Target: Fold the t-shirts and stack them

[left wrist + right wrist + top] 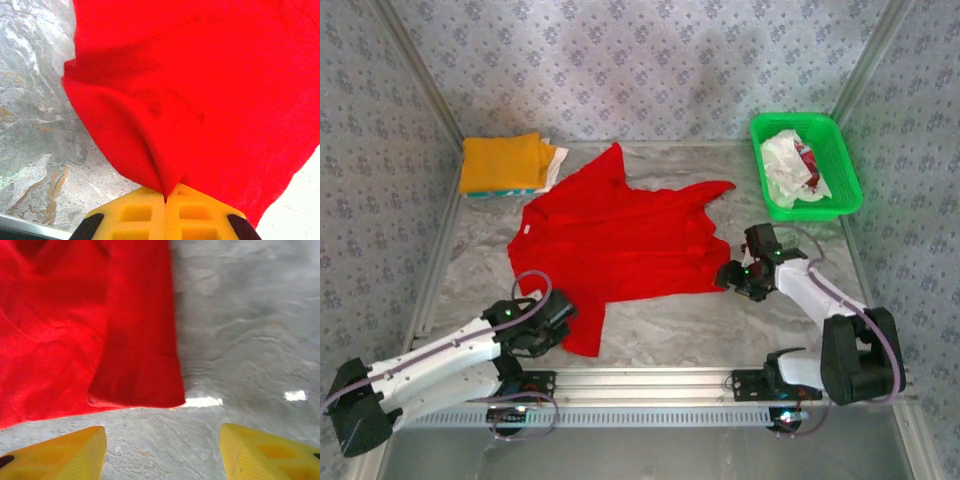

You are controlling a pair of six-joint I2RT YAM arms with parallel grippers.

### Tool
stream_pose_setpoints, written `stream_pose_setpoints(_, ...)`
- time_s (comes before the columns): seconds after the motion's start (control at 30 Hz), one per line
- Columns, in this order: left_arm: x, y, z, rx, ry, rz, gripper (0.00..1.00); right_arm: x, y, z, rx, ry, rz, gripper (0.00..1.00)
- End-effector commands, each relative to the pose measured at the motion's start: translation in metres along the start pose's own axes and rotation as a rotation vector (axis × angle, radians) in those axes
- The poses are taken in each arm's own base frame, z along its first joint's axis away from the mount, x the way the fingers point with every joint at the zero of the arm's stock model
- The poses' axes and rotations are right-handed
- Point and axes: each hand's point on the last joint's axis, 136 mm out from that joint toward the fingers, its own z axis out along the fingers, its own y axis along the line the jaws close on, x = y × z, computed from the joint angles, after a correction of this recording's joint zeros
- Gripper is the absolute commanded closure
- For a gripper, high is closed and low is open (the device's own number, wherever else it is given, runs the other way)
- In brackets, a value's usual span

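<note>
left pincer (pixel 166 199) pinching red t-shirt (pixel 620 235) edge | right pincer (pixel 163 450) spread above table (pixel 240 315), beside its corner

The red t-shirt (pixel 75 330) lies flat on the grey marbled table (pixel 250 330), and part of it is doubled over, so a darker strip of cloth runs down along its straight edge to a squared corner. That corner sits just ahead of the right gripper (pixel 162 440), slightly toward one finger. The yellow fingers (pixel 65 455) stand wide apart low over the table, clear of the cloth, with bare surface between them. Two bright glints of light lie on the table near the corner.
</note>
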Motion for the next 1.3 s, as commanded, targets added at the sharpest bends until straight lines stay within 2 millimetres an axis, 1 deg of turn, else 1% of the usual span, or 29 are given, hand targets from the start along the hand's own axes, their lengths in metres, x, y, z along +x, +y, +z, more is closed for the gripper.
stream_pose_setpoints(0.0, -0.007, 0.007, -0.005, -0.018, -0.032, 0.010, 1.00, -0.026, 0.021, -0.007, 0.052, -0.117, -0.169, 0.37)
stream_pose_setpoints(0.1, -0.021, 0.020, -0.022, -0.023, -0.107, -0.018, 1.00, -0.032, 0.016, 0.000, 0.146, -0.103, -0.192, 0.36)
stream_pose_setpoints(0.2, -0.030, 0.021, -0.031, 0.042, -0.159, -0.049, 1.00, -0.029, 0.010, 0.011, 0.200, -0.070, -0.170, 0.35)
stream_pose_setpoints(0.27, -0.030, 0.023, -0.031, 0.060, -0.160, -0.063, 1.00, -0.024, 0.013, 0.016, 0.200, -0.064, -0.185, 0.34)
stream_pose_setpoints(0.37, -0.027, 0.025, -0.027, 0.054, -0.149, -0.064, 1.00, -0.010, 0.015, 0.025, 0.161, -0.005, -0.170, 0.33)
stream_pose_setpoints(0.4, -0.027, 0.024, -0.026, 0.057, -0.149, -0.061, 1.00, -0.002, 0.014, 0.029, 0.147, 0.024, -0.166, 0.32)
stream_pose_setpoints(0.47, -0.029, 0.022, -0.026, 0.064, -0.155, -0.056, 1.00, 0.005, 0.011, 0.034, 0.139, 0.039, -0.153, 0.33)
stream_pose_setpoints(0.53, -0.030, 0.022, -0.024, 0.058, -0.161, -0.054, 1.00, 0.008, 0.009, 0.038, 0.127, 0.040, -0.144, 0.42)
stream_pose_setpoints(0.57, -0.031, 0.021, -0.025, 0.058, -0.164, -0.052, 1.00, 0.008, 0.011, 0.039, 0.115, 0.036, -0.145, 0.43)
stream_pose_setpoints(0.6, -0.033, 0.020, -0.026, 0.063, -0.168, -0.051, 1.00, 0.008, 0.012, 0.039, 0.109, 0.034, -0.149, 0.49)
stream_pose_setpoints(0.63, -0.036, 0.017, -0.029, 0.072, -0.177, -0.046, 1.00, 0.007, 0.013, 0.038, 0.108, 0.029, -0.150, 0.56)
stream_pose_setpoints(0.67, -0.038, 0.015, -0.031, 0.078, -0.185, -0.042, 1.00, 0.006, 0.013, 0.037, 0.107, 0.023, -0.149, 0.61)
stream_pose_setpoints(0.7, -0.042, 0.014, -0.034, 0.079, -0.198, -0.041, 1.00, 0.004, 0.012, 0.035, 0.112, 0.015, -0.149, 0.67)
stream_pose_setpoints(0.73, -0.046, 0.013, -0.038, 0.082, -0.207, -0.037, 1.00, 0.001, 0.012, 0.031, 0.120, 0.003, -0.149, 0.75)
stream_pose_setpoints(0.8, -0.051, 0.011, -0.042, 0.086, -0.222, -0.033, 1.00, -0.003, 0.012, 0.022, 0.127, -0.021, -0.149, 0.87)
stream_pose_setpoints(0.9, -0.062, 0.009, -0.054, 0.087, -0.259, -0.025, 1.00, -0.005, 0.014, 0.003, 0.122, -0.038, -0.141, 1.00)
stream_pose_setpoints(1.03, -0.084, 0.005, -0.084, 0.093, -0.352, 0.002, 1.00, -0.010, 0.017, -0.034, 0.128, -0.075, -0.155, 1.00)
stream_pose_setpoints(1.13, -0.095, 0.005, -0.100, 0.084, -0.388, 0.027, 1.00, -0.012, 0.017, -0.053, 0.100, -0.077, -0.140, 1.00)
stream_pose_setpoints(1.27, -0.107, 0.011, -0.122, 0.079, -0.446, 0.040, 1.00, -0.015, 0.015, -0.079, 0.075, -0.103, -0.131, 1.00)
